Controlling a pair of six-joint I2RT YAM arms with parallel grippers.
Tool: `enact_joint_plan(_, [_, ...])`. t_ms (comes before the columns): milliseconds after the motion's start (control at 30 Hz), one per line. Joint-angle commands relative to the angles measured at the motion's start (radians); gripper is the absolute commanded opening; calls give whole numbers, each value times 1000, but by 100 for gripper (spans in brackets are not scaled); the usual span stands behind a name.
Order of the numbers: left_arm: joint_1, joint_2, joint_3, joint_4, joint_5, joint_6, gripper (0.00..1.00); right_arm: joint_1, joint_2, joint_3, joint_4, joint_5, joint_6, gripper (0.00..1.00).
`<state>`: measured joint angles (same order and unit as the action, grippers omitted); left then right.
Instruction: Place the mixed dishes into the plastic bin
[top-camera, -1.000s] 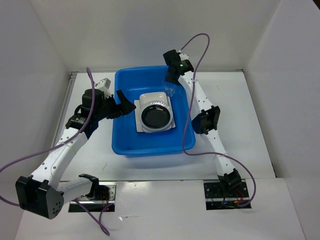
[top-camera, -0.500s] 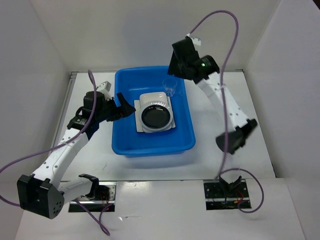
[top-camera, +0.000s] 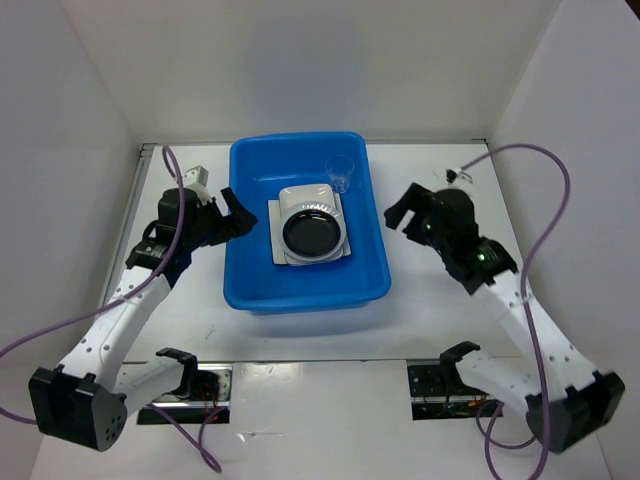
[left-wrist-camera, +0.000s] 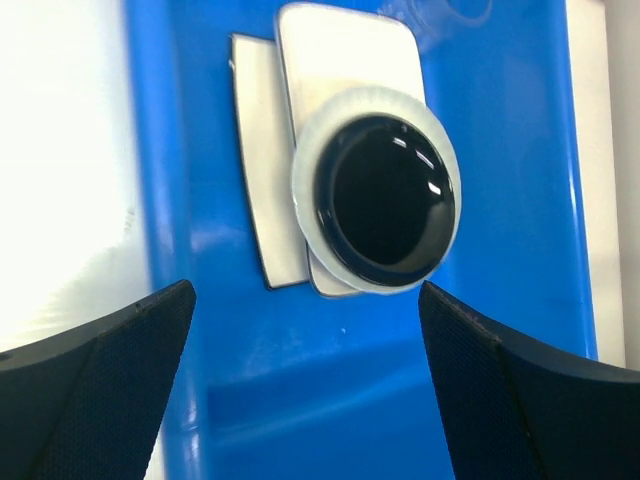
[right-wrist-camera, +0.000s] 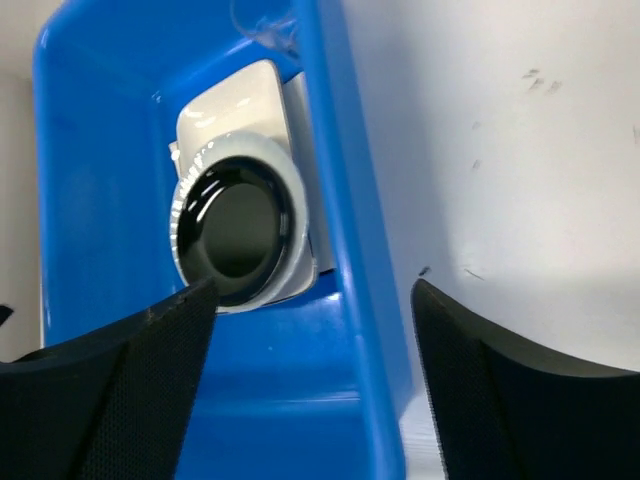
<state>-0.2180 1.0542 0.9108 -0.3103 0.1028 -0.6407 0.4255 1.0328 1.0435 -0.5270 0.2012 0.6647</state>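
The blue plastic bin (top-camera: 250, 285) stands mid-table. Inside it two square white plates (top-camera: 277, 235) lie stacked, a round white bowl (top-camera: 288, 251) on them and a round black dish (top-camera: 314, 232) in the bowl. A small clear cup (top-camera: 342, 173) stands upright in the bin's far right corner. The stack shows in the left wrist view, black dish (left-wrist-camera: 385, 198), bowl (left-wrist-camera: 308, 165), plates (left-wrist-camera: 262, 190), and in the right wrist view (right-wrist-camera: 230, 230). My left gripper (top-camera: 236, 212) is open and empty at the bin's left rim. My right gripper (top-camera: 403, 213) is open and empty right of the bin (right-wrist-camera: 350, 290).
White walls enclose the table on three sides. The arm bases and purple cables (top-camera: 545, 230) sit at the near edge. A small dark mark (top-camera: 452, 174) lies on the table behind the right arm.
My right arm has swung from above the bin's far right corner up and back to above the table right of the bin. The cup stays in the bin. The left gripper has drawn back slightly left.
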Motion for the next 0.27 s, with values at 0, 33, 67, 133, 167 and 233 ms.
enact_joint_plan(0, [6,-80,14,-13,-122,46,99,-50,-166,-129,165,49,58,90])
enact_joint_plan(33, [6,-91,14,-13,-133,55,99,-60,-195,-155,165,58,67,92])
enact_joint_plan(67, [6,-111,14,-13,-133,65,99,-60,-247,-180,153,67,67,94])
enact_joint_plan(133, [6,-132,-4,-23,-152,65,99,-74,-293,-238,141,79,98,100])
enact_joint_plan(167, [6,-141,-4,-23,-152,81,99,-74,-333,-253,130,104,107,100])
enact_joint_plan(233, [6,-155,-24,-33,-187,90,99,-74,-370,-292,121,141,140,100])
